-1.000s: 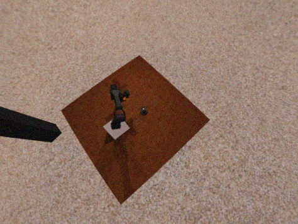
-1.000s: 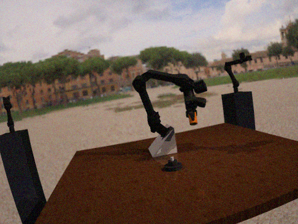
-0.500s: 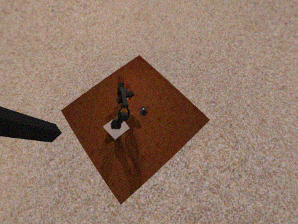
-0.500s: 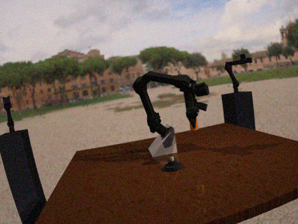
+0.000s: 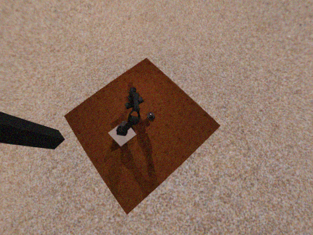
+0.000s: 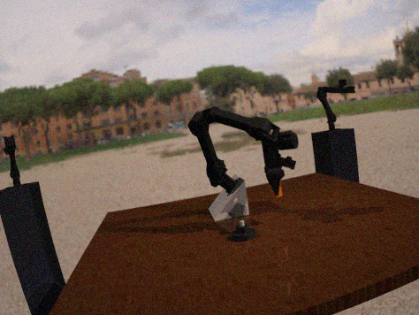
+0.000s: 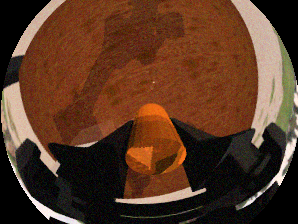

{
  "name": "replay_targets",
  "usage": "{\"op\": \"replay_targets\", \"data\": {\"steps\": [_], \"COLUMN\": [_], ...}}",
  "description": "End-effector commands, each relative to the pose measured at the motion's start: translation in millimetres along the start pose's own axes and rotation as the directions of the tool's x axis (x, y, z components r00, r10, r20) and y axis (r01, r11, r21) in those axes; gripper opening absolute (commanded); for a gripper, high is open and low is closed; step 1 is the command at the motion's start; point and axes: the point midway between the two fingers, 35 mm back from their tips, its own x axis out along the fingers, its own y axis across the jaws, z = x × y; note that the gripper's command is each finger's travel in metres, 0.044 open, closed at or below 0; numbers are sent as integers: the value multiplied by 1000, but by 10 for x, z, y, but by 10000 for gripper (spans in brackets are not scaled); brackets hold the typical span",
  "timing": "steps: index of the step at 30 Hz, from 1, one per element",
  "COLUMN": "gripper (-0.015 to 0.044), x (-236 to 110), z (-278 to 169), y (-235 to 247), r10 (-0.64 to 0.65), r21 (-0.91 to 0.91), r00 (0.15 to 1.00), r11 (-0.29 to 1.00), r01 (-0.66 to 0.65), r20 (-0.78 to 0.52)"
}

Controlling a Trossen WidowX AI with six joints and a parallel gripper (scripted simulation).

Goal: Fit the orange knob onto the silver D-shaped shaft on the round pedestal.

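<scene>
Peeking out as only a small orange sliver below the dark fingertips in the exterior view, the orange knob [image 6: 279,191] is mostly hidden there, and from the top view it cannot be made out at all under the arm [image 5: 133,102]. The wrist view shows it best: the knob [image 7: 154,137] sits low in the centre of the frame, pinched between the two black fingers of the gripper [image 7: 156,163], which is closed partway on it and points down at the brown table [image 6: 336,248]. Whether the hole's flat side shows is too blurred to tell. The round pedestal [image 6: 242,234] with its silver shaft [image 6: 241,222] stands lower left of the gripper in the exterior view, well apart from the knob, just in front of the arm's pale base block [image 6: 230,203]. Dark stands [image 6: 335,152] carrying other small robot arms rise to the left and right in the exterior view.
</scene>
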Motion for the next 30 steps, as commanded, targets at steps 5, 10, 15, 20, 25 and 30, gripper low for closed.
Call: {"op": "replay_targets", "data": {"steps": [5, 10, 15, 20, 25, 30], "gripper": [0, 0, 0, 0, 105, 236], "x": [464, 765, 1011, 1027, 1017, 1017], "z": [23, 25, 22, 0, 8, 8], "y": [-18, -26, -34, -23, -26, -26], "r10": [15, 24, 31, 32, 35, 35], "r21": [-6, -3, 0, 0, 5, 5], "r00": [1000, 1000, 999, 999, 999, 999], "r11": [1000, 1000, 1000, 999, 999, 999], "r01": [-15, -24, -31, -32, -35, -35], "r20": [-8, -11, -14, -14, -13, -13]}}
